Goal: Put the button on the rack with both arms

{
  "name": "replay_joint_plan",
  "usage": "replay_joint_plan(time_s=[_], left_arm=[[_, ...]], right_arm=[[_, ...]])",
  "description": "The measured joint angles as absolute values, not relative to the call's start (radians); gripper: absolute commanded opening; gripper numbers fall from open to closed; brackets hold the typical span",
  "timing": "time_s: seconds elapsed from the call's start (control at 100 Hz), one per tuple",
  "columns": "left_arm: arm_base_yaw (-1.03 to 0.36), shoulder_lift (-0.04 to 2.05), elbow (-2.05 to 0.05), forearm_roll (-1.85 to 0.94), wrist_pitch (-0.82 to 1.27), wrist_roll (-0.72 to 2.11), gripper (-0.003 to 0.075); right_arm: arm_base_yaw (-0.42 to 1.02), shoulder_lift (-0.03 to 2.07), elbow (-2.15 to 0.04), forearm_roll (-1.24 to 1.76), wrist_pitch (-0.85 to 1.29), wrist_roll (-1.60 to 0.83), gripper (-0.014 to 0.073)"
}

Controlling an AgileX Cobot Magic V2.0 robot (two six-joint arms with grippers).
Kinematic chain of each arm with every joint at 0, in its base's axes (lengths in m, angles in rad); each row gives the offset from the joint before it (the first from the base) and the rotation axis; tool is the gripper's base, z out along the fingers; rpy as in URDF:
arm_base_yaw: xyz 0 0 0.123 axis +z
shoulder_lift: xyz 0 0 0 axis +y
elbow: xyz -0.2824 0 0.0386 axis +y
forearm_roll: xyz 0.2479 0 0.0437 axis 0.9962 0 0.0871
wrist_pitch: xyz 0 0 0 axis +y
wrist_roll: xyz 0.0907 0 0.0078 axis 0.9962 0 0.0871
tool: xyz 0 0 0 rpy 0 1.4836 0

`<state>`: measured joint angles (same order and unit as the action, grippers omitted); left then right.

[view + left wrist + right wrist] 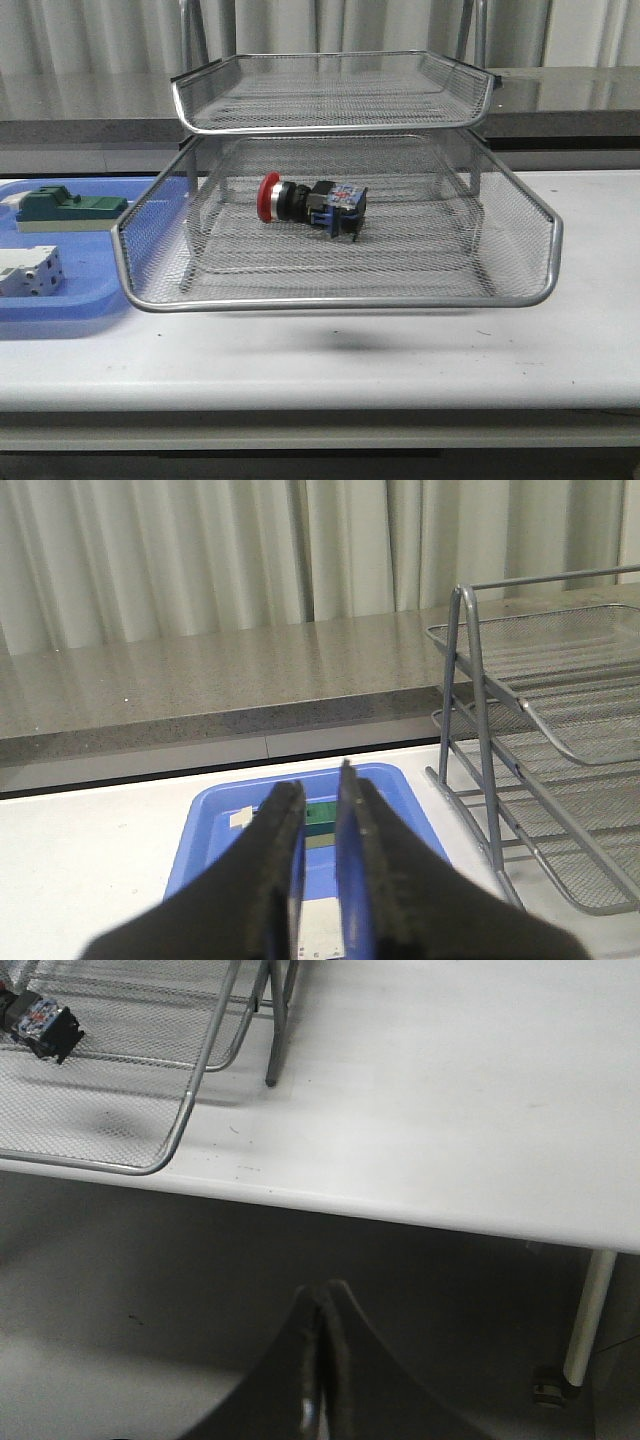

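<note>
White table's rack (520,290) holds button (312,208), clear of both hands.

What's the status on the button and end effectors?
Left end effector nearly shut, empty, over blue tray. Right end effector shut, empty, off table edge. Button lying in rack pulled-out tray. Nothing obstructing.

My black left gripper (318,880) has its two dark fingers nearly together, a thin gap between them. My black right gripper (320,1360) has its fingers pressed fully together.
</note>
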<state>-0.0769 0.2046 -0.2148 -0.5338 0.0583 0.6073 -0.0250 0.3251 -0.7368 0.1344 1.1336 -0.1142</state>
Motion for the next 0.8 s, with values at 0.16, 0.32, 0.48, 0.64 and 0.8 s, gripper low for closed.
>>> replay_joint_plan(time_s=[0.16, 0.32, 0.48, 0.64, 0.8], left_arm=[[-0.077, 0.205, -0.215, -0.534, 0.058, 0.607, -0.0020], [-0.077, 0.205, -0.215, -0.534, 0.058, 0.607, -0.0020], [-0.077, 0.205, -0.215, -0.534, 0.058, 0.607, -0.0020], [-0.077, 0.205, -0.215, -0.534, 0.058, 0.607, -0.0020], [-0.077, 0.205, -0.215, -0.536, 0.058, 0.607, -0.0020]], right_arm=[[-0.025, 0.325, -0.737, 0.134, 1.134, -0.114, -0.0070], [-0.025, 0.325, -0.737, 0.134, 1.134, -0.114, -0.0070], [-0.025, 0.325, -0.737, 0.137, 1.108, -0.114, -0.0070], [-0.025, 0.325, -0.737, 0.176, 1.031, -0.114, -0.0070], [-0.025, 0.363, -0.737, 0.262, 0.972, -0.176, -0.0070]])
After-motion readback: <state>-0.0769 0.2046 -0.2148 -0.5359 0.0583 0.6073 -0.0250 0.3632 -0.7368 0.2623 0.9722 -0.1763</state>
